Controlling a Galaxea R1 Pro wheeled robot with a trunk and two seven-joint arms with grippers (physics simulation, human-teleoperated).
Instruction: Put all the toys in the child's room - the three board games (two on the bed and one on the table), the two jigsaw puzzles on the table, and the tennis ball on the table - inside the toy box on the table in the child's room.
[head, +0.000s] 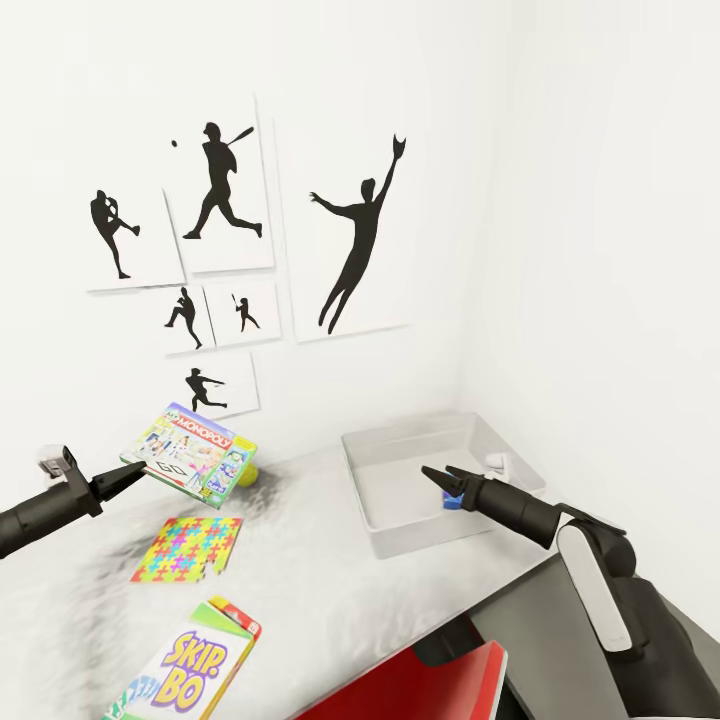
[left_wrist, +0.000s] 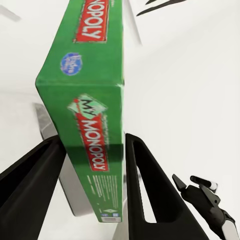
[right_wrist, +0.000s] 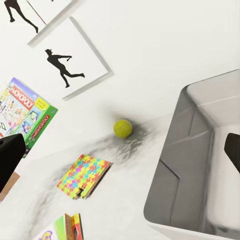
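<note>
Left gripper has its two dark fingers clamped on the edge of the Monopoly box, and it's up in the air, tilted, clear of the desk near the back edge; the left wrist view confirms it, green spine squeezed between both fingers. Behind and just under that box sits the tennis ball, resting on the desk close to the wall. Nearer the front, the stacked jigsaw puzzles lie flat, and the Skip-Bo box hangs at the front edge. Over on the other side, the right gripper hovers above the toy box, which sits in the desk's far right corner against the wall; its fingers look spread and empty, with something small and blue just beneath them that I can't identify. Looks like the Monopoly box is headed across for the toy box. The risk here: it's pinched by one edge only, so the long free end could swing or slip out on the way over, and the right arm is parked right over the tray, so the two could clash, or the box could catch the rim and land half out
</note>
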